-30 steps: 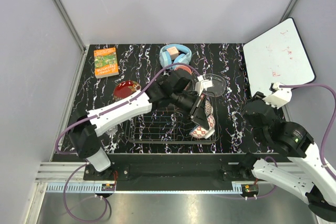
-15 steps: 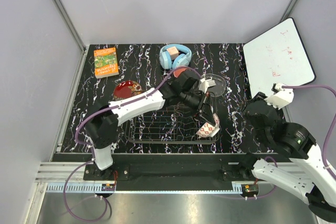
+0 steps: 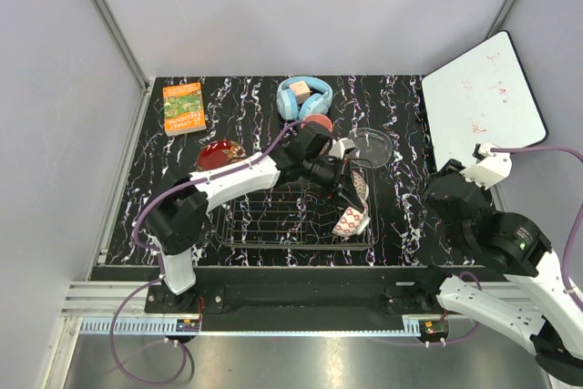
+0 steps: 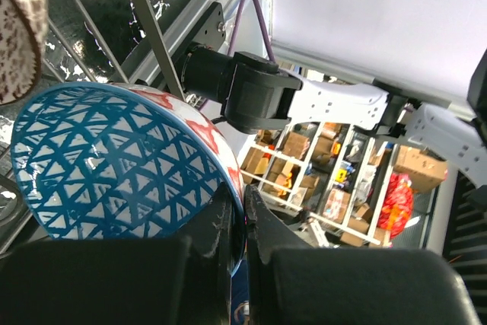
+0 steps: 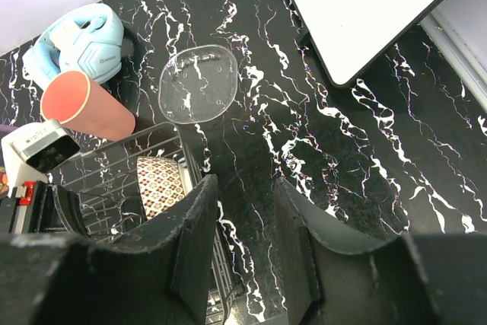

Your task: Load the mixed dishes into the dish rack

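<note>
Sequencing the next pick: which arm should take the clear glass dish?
Right, probably. The right pincer is open and empty, with the clear glass dish ahead in its wrist view; the left pincer is shut on the blue-patterned bowl.

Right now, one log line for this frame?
left gripper: shut on blue-patterned bowl rim, at dish rack | right gripper: open, empty | beige-brown bowl: in rack

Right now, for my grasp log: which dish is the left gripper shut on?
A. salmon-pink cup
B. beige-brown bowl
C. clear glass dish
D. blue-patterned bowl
D: in the left wrist view the left gripper pinches the rim of the blue-patterned bowl.
</note>
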### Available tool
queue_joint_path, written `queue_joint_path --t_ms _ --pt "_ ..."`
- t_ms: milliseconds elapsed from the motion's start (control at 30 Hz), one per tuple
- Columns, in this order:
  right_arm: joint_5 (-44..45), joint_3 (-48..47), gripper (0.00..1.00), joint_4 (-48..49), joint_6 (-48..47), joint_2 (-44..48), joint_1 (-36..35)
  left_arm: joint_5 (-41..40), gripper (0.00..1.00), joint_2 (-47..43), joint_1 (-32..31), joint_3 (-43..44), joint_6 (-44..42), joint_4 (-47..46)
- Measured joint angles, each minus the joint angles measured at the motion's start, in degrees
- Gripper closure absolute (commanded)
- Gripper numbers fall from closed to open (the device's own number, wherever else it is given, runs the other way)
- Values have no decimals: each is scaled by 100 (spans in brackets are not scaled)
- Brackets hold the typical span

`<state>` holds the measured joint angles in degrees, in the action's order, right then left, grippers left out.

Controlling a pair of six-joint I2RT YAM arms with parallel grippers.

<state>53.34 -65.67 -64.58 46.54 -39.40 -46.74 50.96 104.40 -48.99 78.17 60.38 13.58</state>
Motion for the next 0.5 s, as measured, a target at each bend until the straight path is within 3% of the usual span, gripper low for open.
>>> queue_joint_path --t_ms 167,233,367,433,467,500 --pt "-2 0 56 -7 0 2 0 -24 86 50 24 0 219 -72" --pt "-2 0 56 -13 0 2 0 -28 74 107 28 0 297 -98" --pt "-2 0 56 -48 -2 2 0 -61 68 186 26 -35 487 -179" --pt "-2 -2 56 -61 -2 4 0 -66 52 208 26 -74 577 -214" --pt "-4 0 56 -72 -2 11 0 -61 25 227 26 -74 619 -240" --pt "-4 -2 56 -87 -2 22 0 -59 3 249 26 -74 669 -293"
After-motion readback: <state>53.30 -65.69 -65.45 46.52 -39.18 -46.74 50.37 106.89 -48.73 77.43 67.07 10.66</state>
